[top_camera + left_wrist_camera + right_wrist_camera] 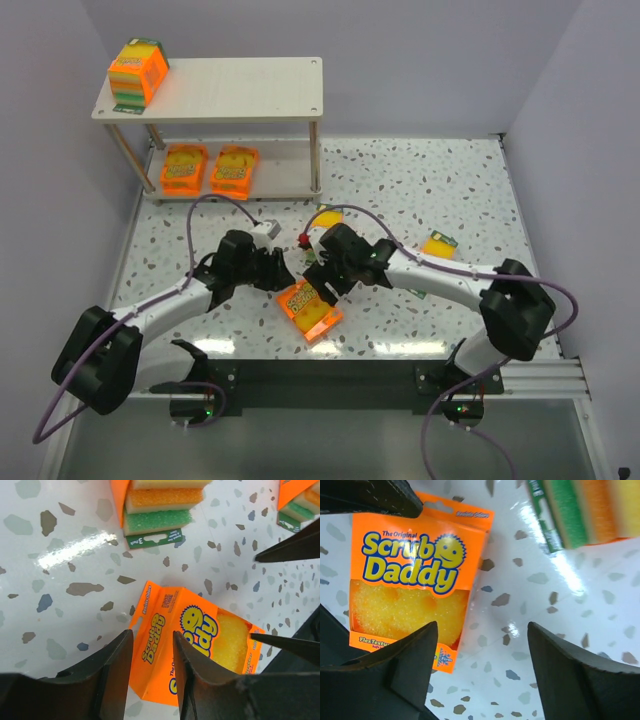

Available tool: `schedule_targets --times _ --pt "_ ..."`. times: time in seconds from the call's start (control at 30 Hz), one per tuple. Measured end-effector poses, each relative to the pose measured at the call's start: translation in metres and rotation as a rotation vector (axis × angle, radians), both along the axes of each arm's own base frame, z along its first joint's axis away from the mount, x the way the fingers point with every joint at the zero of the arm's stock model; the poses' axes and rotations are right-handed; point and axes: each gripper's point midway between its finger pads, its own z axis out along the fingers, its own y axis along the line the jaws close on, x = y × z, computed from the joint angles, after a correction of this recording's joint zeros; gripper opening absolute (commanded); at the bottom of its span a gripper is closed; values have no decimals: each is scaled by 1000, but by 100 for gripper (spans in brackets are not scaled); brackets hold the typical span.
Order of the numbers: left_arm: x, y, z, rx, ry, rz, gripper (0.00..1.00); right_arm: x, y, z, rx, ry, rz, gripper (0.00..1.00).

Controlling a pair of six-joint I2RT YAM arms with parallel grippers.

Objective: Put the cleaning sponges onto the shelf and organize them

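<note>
Both grippers hang low over one flat pack of sponge: the right gripper has its jaws spread wide with nothing between them, and the left gripper is parted more narrowly, likewise empty, one of its fingers crossing the pack's header corner. That pack lies face up on the speckled table, between the two arms near the front edge and well apart from the shelf. I'd judge it very light: a thin glossy card sleeve, stiff along its folded edges, with a soft sponge in the window that would give under a squeeze. Lying flat it offers little to pinch, so the long side edges look the surest hold, and slick card on a shiny tabletop may skid instead of lifting. From overhead I can see what neither wrist camera shows: a pair of flat packs side by side on the lower board, a thicker pack at the left end of the top board, and another pack on the table by the right forearm. The wrist views give what the overhead cannot: the print, the cut-out window, and the yellow, orange and green layers of a stacked block near the flat pack, which from above is mostly hidden behind the right wrist.
</note>
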Motion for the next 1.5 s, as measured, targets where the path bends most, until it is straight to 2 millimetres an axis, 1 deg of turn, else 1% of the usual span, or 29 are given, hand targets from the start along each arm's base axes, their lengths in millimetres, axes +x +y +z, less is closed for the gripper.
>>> schedule_targets --times 0.07,0.17,0.23,0.27,0.3,0.33,0.4,0.43,0.5,0.53,0.63,0.7,0.8,1.0,1.03,1.07,1.1,1.17,1.23,1.33,1.37,1.4,1.5 --pt "2 3 -4 22 2 14 42 6 -5 16 19 -61 -31 80" --pt "3 7 -8 45 8 29 41 12 -9 47 81 -124 -90 76" --pt "3 8 -10 51 9 33 38 9 -9 59 129 -126 -118 57" --pt "3 8 -10 52 11 33 36 3 -11 60 149 -111 -128 45" --pt "3 8 -11 52 13 33 34 -4 -13 57 167 -87 -137 14" --pt "3 8 -11 53 15 33 29 -14 -18 50 170 -53 -140 0" --pt "3 8 -13 54 19 32 23 -40 -28 29 166 39 -148 0" --pt "3 8 -13 55 20 32 18 -54 -33 18 157 85 -148 0" --pt "2 8 -16 59 27 31 14 -85 -43 0 132 168 -125 0" --pt "2 8 -17 60 31 30 13 -99 -46 -6 118 200 -111 0" --pt "1 8 -21 67 44 29 11 -126 -45 -9 129 253 -76 0" --pt "1 8 -23 70 51 28 11 -133 -41 -9 147 279 -76 0" --pt "0 7 -23 64 52 22 11 -130 -33 -15 154 292 -119 0" --pt "-2 0 -18 23 50 -5 10 -109 -17 -52 74 294 -236 0" --pt "-3 -1 -18 17 52 -11 9 -106 -11 -52 75 300 -244 0" --pt "-4 -2 -18 14 52 -15 9 -98 -2 -50 85 278 -257 0" --pt "-2 0 -19 17 42 -6 9 -93 3 -49 86 276 -267 0" --pt "1 6 -19 24 28 21 8 -85 6 -50 83 266 -293 0" --pt "1 10 -19 33 17 37 7 -75 1 -50 79 258 -329 0" --pt "-3 16 -24 44 15 52 6 -54 -8 -48 77 235 -400 0" --pt "-7 17 -27 47 21 53 6 -43 -12 -46 80 221 -427 0" --pt "-11 19 -30 49 32 53 6 -37 -14 -45 83 216 -445 0" --pt "-28 20 -41 42 83 45 6 -7 -17 -32 119 174 -500 0"
